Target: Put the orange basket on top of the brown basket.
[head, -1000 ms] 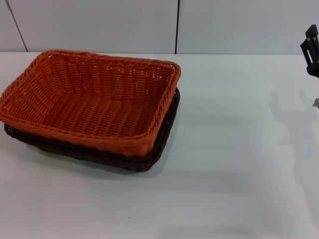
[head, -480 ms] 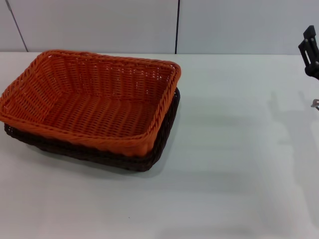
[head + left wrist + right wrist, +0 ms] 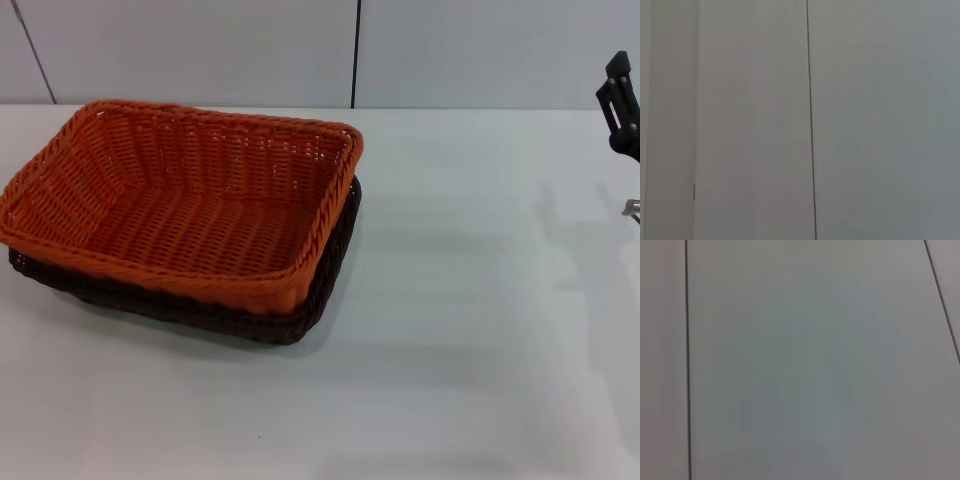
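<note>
The bright orange rectangular woven wicker-style basket (image 3: 185,200) sits nested inside the very dark brown rectangular woven basket (image 3: 325,275) on the left half of the white worktop (image 3: 460,330), their rims roughly parallel and only the brown rim and its right and near walls showing, so the stacking appears complete. The right end effector (image 3: 622,105) hangs at the far right edge of the head view, well apart from both baskets, and whether its fingers are spread or closed cannot be told; the left end effector is out of sight. Against the earlier frames the baskets lie unmoved, while the right end effector has barely moved, edging slightly inward.
</note>
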Action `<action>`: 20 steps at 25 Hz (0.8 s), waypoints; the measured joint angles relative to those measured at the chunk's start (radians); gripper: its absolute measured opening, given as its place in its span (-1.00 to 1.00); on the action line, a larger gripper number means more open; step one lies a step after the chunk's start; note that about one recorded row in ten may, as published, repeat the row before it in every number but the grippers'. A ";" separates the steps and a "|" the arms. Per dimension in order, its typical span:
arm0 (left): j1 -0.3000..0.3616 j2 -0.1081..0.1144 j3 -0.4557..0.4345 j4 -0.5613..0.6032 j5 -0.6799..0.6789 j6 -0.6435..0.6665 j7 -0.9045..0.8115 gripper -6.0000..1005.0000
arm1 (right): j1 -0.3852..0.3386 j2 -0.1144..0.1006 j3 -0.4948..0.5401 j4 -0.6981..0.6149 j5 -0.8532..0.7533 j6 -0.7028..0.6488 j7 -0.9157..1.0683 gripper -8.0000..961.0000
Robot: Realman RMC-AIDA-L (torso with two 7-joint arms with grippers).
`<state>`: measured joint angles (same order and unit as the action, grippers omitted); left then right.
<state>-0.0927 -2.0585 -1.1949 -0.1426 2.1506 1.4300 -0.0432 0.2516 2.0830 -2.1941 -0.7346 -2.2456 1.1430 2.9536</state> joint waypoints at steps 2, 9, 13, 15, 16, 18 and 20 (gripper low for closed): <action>0.000 0.000 0.000 0.000 0.000 0.000 0.000 0.53 | 0.000 0.000 0.000 0.000 0.000 0.000 0.000 0.58; 0.001 0.000 0.000 0.000 0.000 0.001 0.000 0.53 | -0.002 0.000 -0.001 0.000 0.000 0.000 0.000 0.58; 0.001 -0.001 0.000 0.000 0.000 0.001 0.000 0.53 | -0.004 0.000 -0.001 0.003 0.000 0.000 0.000 0.58; 0.001 -0.002 0.000 0.000 0.000 0.001 -0.001 0.53 | -0.004 0.000 -0.001 0.004 0.000 0.000 0.000 0.58; 0.001 -0.002 0.000 0.000 0.000 0.001 -0.001 0.53 | -0.004 0.000 -0.001 0.004 0.000 0.000 0.000 0.58; 0.001 -0.002 0.000 0.000 0.000 0.001 -0.002 0.53 | -0.004 0.000 -0.001 0.005 0.000 0.002 0.000 0.58; 0.001 -0.002 0.000 0.000 0.000 0.001 -0.002 0.53 | -0.005 0.000 -0.002 0.007 -0.001 0.017 0.000 0.58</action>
<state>-0.0920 -2.0609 -1.1948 -0.1426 2.1506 1.4313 -0.0448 0.2469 2.0830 -2.1957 -0.7274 -2.2467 1.1598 2.9531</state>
